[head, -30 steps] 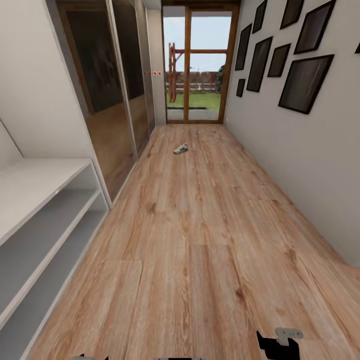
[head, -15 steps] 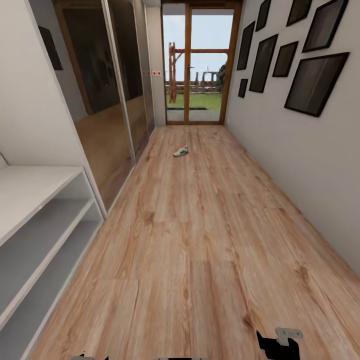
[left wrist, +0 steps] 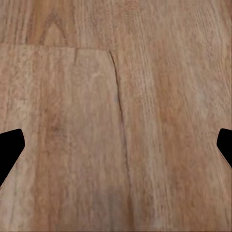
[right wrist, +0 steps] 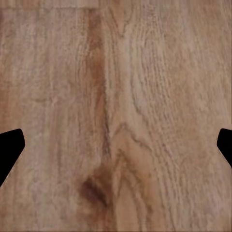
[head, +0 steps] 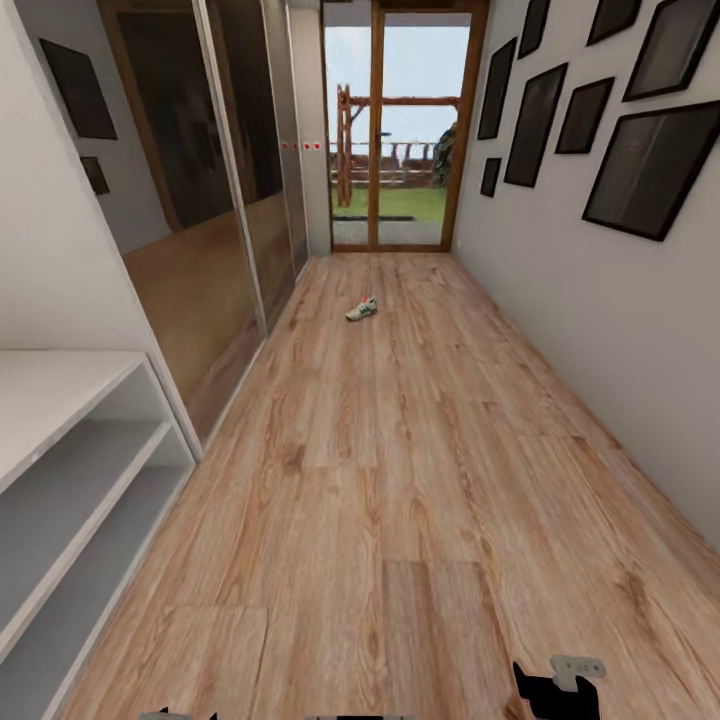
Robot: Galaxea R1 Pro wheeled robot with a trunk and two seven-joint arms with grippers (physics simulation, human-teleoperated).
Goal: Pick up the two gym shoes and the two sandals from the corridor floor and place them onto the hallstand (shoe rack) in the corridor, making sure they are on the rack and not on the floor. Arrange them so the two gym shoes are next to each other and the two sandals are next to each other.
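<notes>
We are facing down the long corridor floor (head: 400,480), with the hallstand (head: 60,440) at our left, its shelves showing nothing on them, so we judge that we are in transit toward a shoe and not yet at any pickup. One gym shoe (head: 362,309) lies far ahead near the glass door (head: 398,130), well apart from both grippers. Our left gripper (left wrist: 116,145) and right gripper (right wrist: 116,145) hang over bare planks, jaws spread wide and holding nothing.
</notes>
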